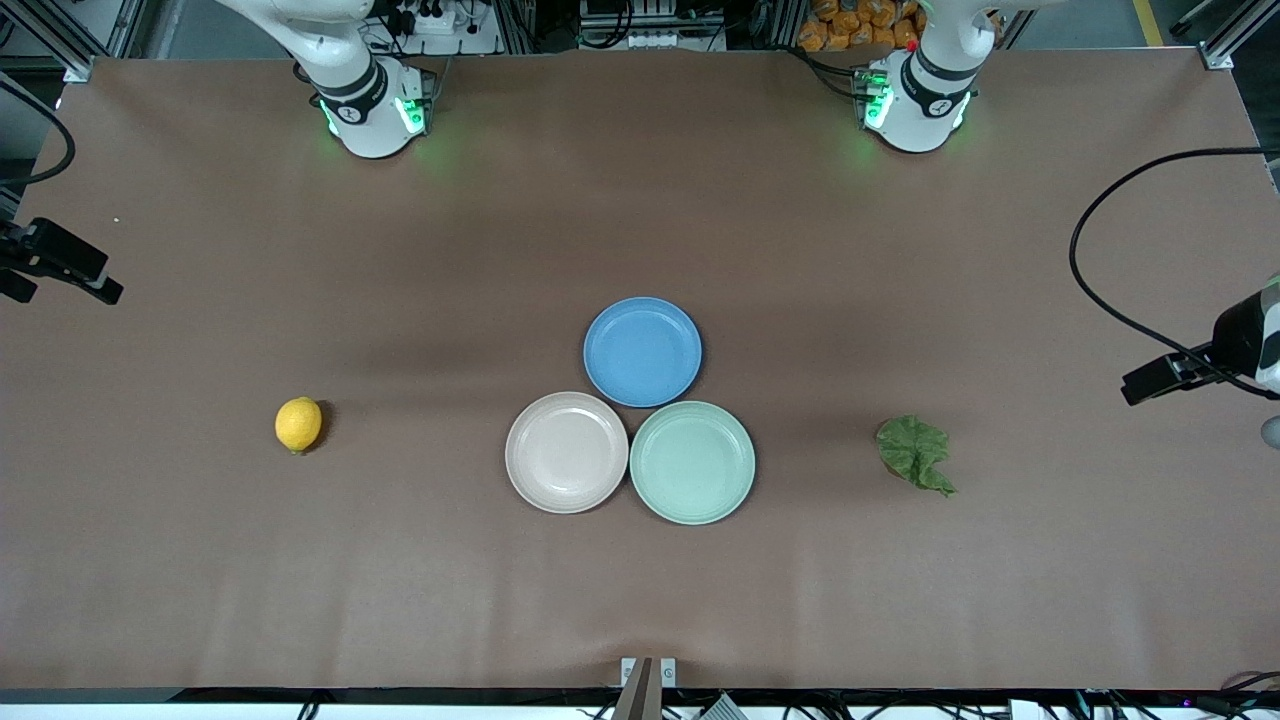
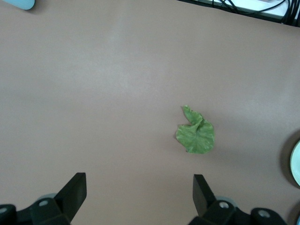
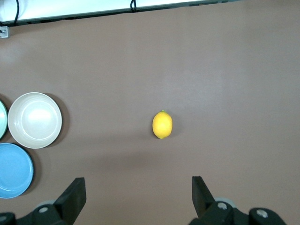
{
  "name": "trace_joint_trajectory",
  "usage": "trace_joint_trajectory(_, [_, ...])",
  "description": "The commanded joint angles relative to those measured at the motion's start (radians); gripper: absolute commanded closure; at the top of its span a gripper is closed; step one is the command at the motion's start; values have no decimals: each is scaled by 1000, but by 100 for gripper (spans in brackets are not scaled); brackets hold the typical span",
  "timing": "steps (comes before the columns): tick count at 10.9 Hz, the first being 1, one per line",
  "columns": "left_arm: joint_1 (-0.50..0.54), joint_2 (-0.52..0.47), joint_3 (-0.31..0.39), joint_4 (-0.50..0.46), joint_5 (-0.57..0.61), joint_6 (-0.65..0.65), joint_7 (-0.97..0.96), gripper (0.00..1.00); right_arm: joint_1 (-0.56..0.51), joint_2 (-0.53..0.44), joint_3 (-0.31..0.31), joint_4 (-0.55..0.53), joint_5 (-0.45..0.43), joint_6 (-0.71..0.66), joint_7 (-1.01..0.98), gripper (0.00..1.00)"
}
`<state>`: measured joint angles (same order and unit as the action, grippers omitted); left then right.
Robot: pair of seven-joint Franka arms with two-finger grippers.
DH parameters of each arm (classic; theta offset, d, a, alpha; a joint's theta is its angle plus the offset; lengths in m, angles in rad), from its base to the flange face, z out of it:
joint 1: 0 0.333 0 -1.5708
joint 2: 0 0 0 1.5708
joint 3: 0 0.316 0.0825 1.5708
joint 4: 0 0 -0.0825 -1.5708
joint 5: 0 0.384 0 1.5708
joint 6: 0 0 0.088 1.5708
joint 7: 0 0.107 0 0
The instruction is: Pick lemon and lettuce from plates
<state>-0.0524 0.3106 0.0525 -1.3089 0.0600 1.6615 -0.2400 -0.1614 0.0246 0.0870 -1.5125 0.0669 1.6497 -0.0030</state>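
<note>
Lemon (image 1: pixel 298 424) on bare bench toward right arm's end; lettuce (image 1: pixel 915 453) toward left arm's; plates (image 1: pixel 567 452) empty. Left end effector (image 2: pixel 139 197) wide above lettuce, right end effector (image 3: pixel 138 199) wide above lemon. Lemon firm, smooth: grip mid-body. Leaf limp, light: pinch the raised fold.

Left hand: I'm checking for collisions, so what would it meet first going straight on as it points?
Probably bare table; the lettuce lies just off that line, though depth is unclear.

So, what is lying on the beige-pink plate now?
Nothing: the beige-pink plate is bare. The lemon lies on the table toward the right arm's end. Under the plate cannot be seen.
</note>
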Motion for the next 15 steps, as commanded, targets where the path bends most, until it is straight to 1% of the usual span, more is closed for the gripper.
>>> trace_joint_trajectory(1, [2,-50,-7,5,-23,-78,11,0,14,5,10,2,-33,-18,18,0])
trace_joint_trajectory(2, [2,-59,-7,5,-55,-103,7,0,31,6,10,2,-38,-18,21,0])
trace_joint_trajectory(3, [3,-70,-7,10,-63,-127,16,0,48,8,10,0,-53,-27,24,0])
trace_joint_trajectory(4, [2,-70,-7,31,-63,-182,42,0,48,17,11,-1,-61,-36,11,0])
trace_joint_trajectory(5, [-4,-70,-7,39,-63,-209,86,0,54,17,11,0,-59,-57,5,0])
trace_joint_trajectory(7, [-9,-82,-8,40,-63,-233,132,0,68,17,11,3,-49,-50,6,0])
trace_joint_trajectory(9, [-6,-85,-10,39,-65,-284,206,0,89,17,10,3,-59,-32,5,0])
trace_joint_trajectory(11, [2,-97,-8,34,-68,-286,267,0,88,15,8,0,-56,-39,5,0])
trace_joint_trajectory(15, [3,-90,-3,27,-83,-284,263,0,85,15,8,0,-56,-31,5,0])
